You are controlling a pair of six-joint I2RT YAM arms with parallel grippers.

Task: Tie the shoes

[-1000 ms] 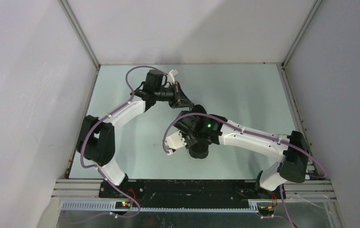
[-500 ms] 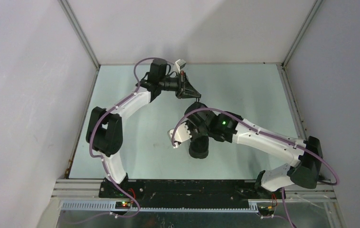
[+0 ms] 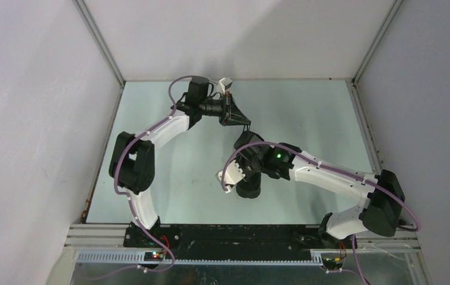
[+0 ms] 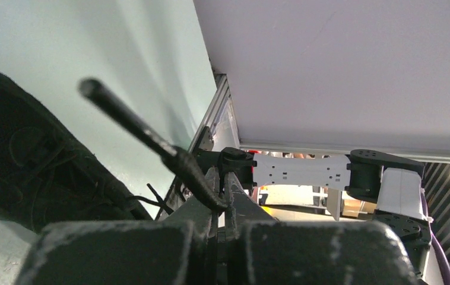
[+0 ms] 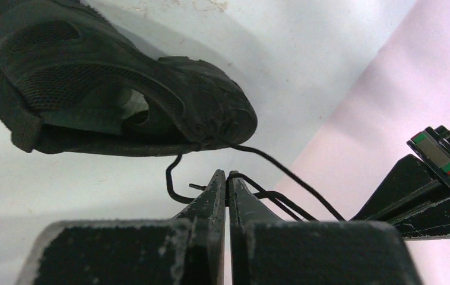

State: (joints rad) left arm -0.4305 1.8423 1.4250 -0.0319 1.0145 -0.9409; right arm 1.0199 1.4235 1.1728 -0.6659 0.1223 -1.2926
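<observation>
At the upper left of the right wrist view, the sneaker (image 5: 110, 89) is being rested on the table (image 5: 306, 35); its laces (image 5: 282, 172) are being pinched, one strand in the closed right gripper (image 5: 227, 178), another in the closed left gripper (image 4: 221, 199); the strands are probably best being drawn apart evenly, so that the sneaker is not being dragged.

Seen from above, the sneaker (image 3: 249, 191) lies mostly hidden beneath the right arm's wrist (image 3: 257, 161). Only a dark patch shows at the near side, and its laces (image 5: 282, 173) show as thin dark strands below the left gripper's tip. In the left wrist view the sneaker runs off the left edge, and to its right the lace end (image 4: 129, 126) pinched in the left gripper (image 4: 222, 178) is blurred. In the right wrist view the top and left edges cut the sneaker. Below it, which strand the right gripper (image 5: 227, 178) pinches cannot be told.
</observation>
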